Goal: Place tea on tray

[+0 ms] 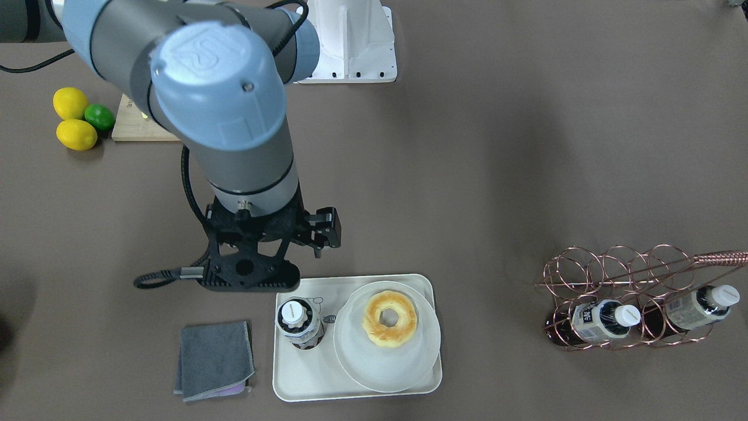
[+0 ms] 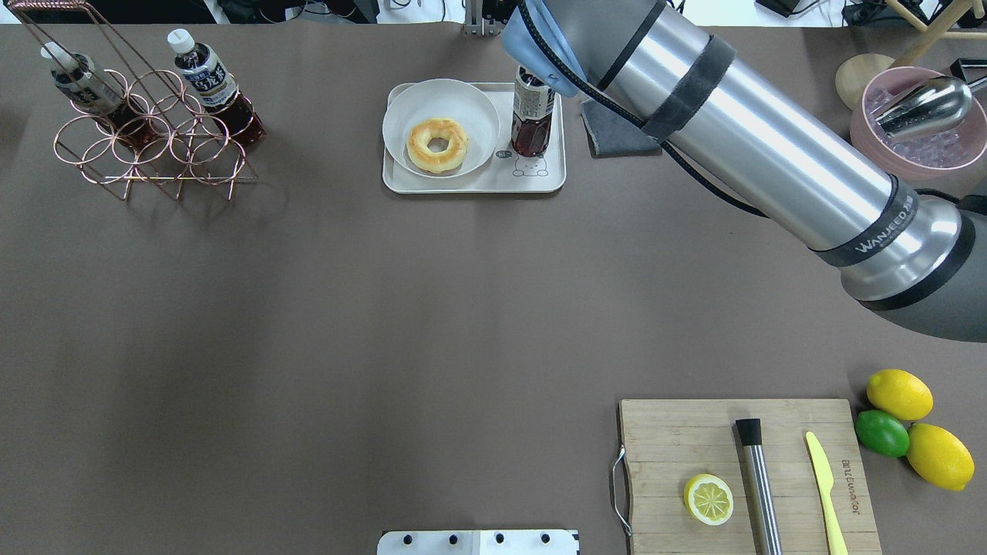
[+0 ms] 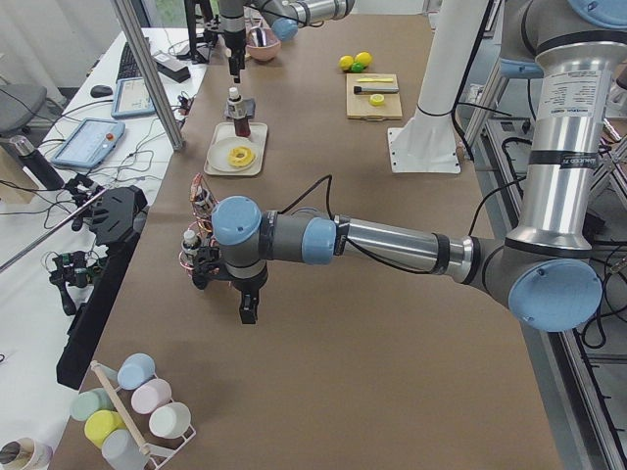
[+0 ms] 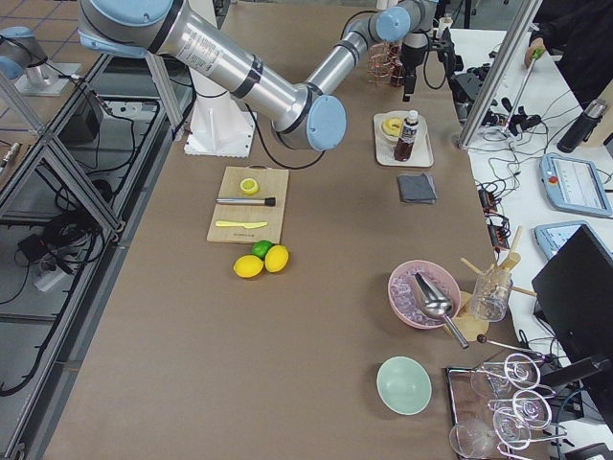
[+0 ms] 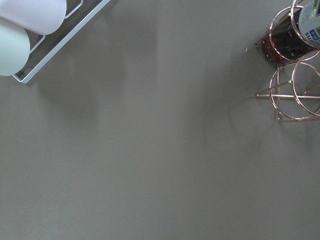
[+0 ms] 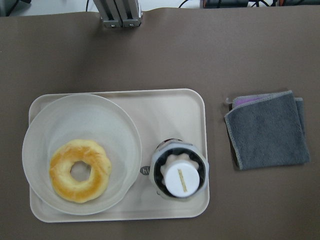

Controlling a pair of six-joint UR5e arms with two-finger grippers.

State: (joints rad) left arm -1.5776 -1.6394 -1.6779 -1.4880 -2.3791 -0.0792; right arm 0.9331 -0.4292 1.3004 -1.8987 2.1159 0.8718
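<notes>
One tea bottle (image 1: 299, 323) stands upright on the left part of the cream tray (image 1: 304, 374), beside the bear drawing; it also shows in the overhead view (image 2: 530, 116) and, cap up, in the right wrist view (image 6: 179, 170). My right gripper (image 4: 409, 93) hangs straight above its cap, clear of it; I cannot tell if it is open or shut. My left gripper (image 3: 247, 311) hovers over bare table beside the copper wire rack (image 1: 619, 275); I cannot tell its state. Two more tea bottles (image 1: 605, 320) (image 1: 698, 305) lie in the rack.
A round white plate (image 1: 374, 368) with a donut (image 1: 388, 318) fills the tray's other half. A folded grey cloth (image 1: 215, 358) lies beside the tray. A wooden cutting board (image 2: 671, 439) with a lemon half, lemons (image 2: 898, 393) and a pink ice bowl (image 2: 917, 146) are on my right.
</notes>
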